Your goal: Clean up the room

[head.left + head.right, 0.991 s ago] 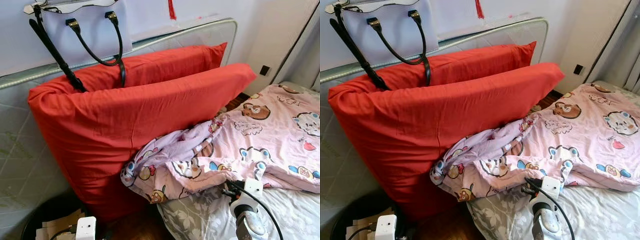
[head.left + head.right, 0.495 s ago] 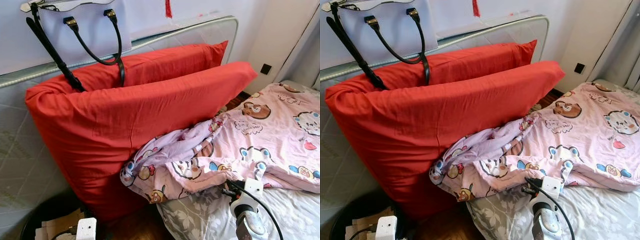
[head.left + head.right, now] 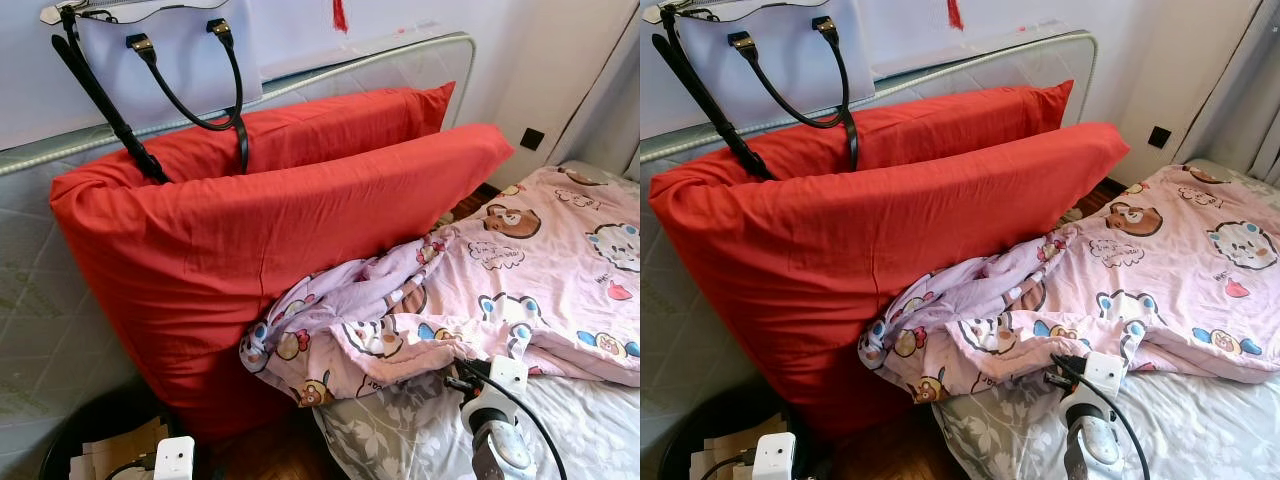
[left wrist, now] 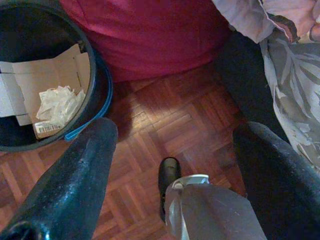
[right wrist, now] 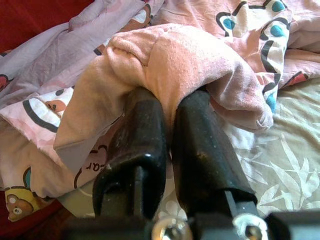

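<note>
A pink cartoon-print blanket [image 3: 500,280] lies crumpled across the bed, its near end bunched against one big folded red cushion [image 3: 270,230]. My right gripper [image 5: 169,107] sits at the blanket's front edge over the grey floral sheet [image 3: 580,420]. It is shut on a fold of the pink blanket [image 5: 190,65]. My left gripper [image 4: 175,127] hangs open above the wooden floor [image 4: 165,120] beside the bed, holding nothing.
A pale handbag [image 3: 165,60] with black straps rests on top of the upright mattress [image 3: 40,300] behind the cushion. A black bin [image 4: 102,85] with cardboard and paper stands on the floor by the left gripper. A wall socket [image 3: 532,139] is at the far right.
Only the camera and both grippers have shifted slightly. The blanket and the cushion stay where they were.
</note>
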Controlling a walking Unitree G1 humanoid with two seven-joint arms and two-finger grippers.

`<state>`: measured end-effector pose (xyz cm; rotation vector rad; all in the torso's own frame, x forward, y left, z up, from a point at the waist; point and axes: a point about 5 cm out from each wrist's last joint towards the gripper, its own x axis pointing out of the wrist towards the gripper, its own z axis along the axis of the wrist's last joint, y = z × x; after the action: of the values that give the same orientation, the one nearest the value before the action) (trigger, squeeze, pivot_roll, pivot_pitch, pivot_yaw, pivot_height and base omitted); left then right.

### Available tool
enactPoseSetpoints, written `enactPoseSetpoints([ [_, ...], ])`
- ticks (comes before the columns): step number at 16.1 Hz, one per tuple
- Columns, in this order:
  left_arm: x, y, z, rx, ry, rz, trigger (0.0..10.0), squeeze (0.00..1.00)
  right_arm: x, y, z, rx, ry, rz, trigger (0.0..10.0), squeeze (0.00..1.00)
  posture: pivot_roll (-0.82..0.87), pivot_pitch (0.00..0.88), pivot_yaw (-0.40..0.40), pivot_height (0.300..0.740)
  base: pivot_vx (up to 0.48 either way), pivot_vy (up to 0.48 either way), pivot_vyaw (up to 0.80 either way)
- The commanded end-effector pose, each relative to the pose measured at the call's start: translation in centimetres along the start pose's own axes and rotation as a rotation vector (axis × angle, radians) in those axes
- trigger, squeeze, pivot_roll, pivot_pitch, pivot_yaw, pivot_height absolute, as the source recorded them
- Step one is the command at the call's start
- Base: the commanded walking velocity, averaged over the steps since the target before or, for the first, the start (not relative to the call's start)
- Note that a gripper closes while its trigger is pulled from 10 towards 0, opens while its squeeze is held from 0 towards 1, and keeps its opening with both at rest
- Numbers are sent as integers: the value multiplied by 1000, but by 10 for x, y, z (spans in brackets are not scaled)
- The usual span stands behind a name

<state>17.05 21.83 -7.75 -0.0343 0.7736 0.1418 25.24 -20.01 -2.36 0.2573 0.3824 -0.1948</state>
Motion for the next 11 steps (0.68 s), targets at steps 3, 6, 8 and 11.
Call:
enactPoseSetpoints([
  [3,-1,2,-4,16,15,4,10000,0,1,1,3,-1,-19,-4,10000,0,41,0,-41,740,0,0,0],
  [6,-1,2,-3,19,12,1,10000,0,1,1,4,1,-24,-8,10000,0,42,0,-39,740,0,0,0],
  [8,-1,2,-3,20,11,0,10000,0,1,1,4,3,-26,-10,10000,0,42,0,-39,740,0,0,0],
  [11,-1,1,-3,20,15,0,10000,0,1,2,3,-1,-21,-3,10000,0,40,0,-39,740,-80,0,0],
])
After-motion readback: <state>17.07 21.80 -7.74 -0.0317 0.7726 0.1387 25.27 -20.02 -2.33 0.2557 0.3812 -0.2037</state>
